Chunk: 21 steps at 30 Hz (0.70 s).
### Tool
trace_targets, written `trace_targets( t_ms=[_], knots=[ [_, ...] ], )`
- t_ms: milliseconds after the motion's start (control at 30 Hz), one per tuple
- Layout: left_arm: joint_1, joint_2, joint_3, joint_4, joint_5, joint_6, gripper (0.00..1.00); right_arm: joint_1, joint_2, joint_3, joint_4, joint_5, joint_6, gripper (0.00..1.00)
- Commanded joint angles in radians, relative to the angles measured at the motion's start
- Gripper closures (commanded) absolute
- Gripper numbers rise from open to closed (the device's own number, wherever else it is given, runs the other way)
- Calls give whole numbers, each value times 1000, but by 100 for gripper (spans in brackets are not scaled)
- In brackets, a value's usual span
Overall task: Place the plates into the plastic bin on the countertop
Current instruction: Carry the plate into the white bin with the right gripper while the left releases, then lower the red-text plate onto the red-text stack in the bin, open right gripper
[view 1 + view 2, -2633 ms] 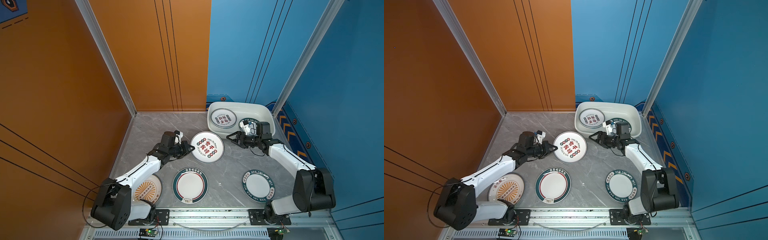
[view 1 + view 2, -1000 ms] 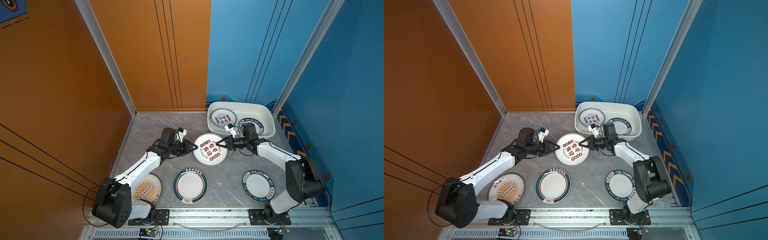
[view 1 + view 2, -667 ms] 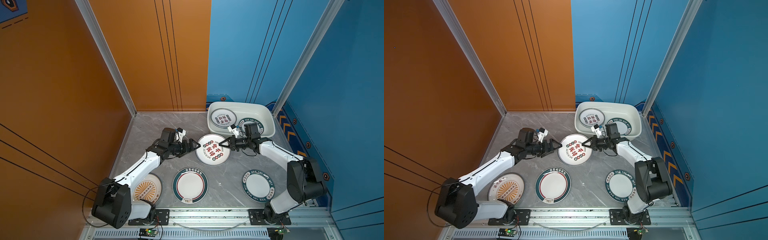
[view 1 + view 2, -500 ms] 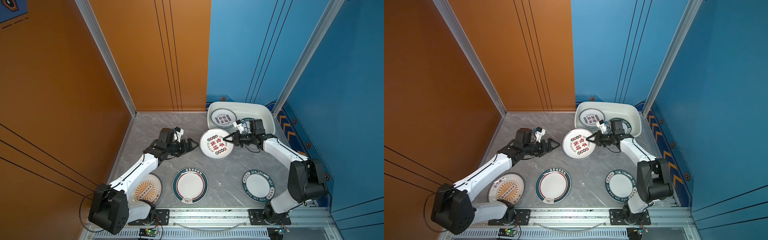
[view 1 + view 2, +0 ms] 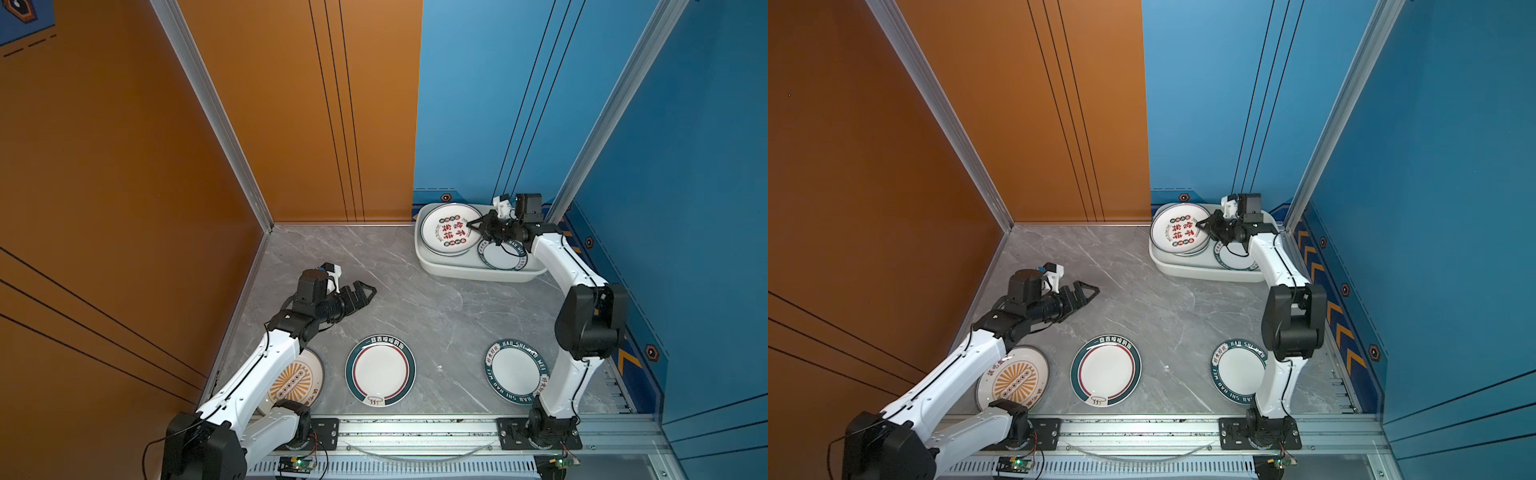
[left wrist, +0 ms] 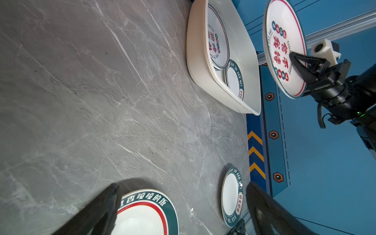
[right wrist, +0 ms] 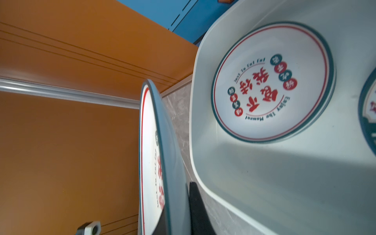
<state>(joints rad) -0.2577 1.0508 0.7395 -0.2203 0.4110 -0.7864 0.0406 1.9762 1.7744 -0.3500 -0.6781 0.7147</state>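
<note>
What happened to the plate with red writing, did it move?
Yes. The red-lettered plate moved from the open countertop toward the far wall, and is now over the plastic bin, pinched by the right gripper.

Notes off my feeds: left arm (image 5: pixel 262 365) and right arm (image 5: pixel 561 262) have white shells over bulky black joint housings. Fingers (image 6: pixel 301 67) black, triangular-framed. White camera block (image 6: pixel 325 50) at the wrist. Thin black cable (image 6: pixel 319 118) looped beside it, and a green LED (image 6: pixel 359 112) is lit.

Robot lab cell: orange panel wall (image 5: pixel 291 104), blue panel wall (image 5: pixel 478 104), aluminium mounting rail (image 5: pixel 415 432), marble-patterned countertop (image 5: pixel 374 266).
</note>
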Motion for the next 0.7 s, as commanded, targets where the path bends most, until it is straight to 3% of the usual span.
trace_targets(
  t_ms=[0,267,667],
  knots=[
    [21,-33,-12,-34,-1,5,2,11,75,169,-100,121,17,100],
    [70,-71,-42,-45,38,13,2,21,310,459,-222,236,4,100],
    [90,-51,-52,-19,76,16,2,21,405,493,-254,310,3,100]
  ],
)
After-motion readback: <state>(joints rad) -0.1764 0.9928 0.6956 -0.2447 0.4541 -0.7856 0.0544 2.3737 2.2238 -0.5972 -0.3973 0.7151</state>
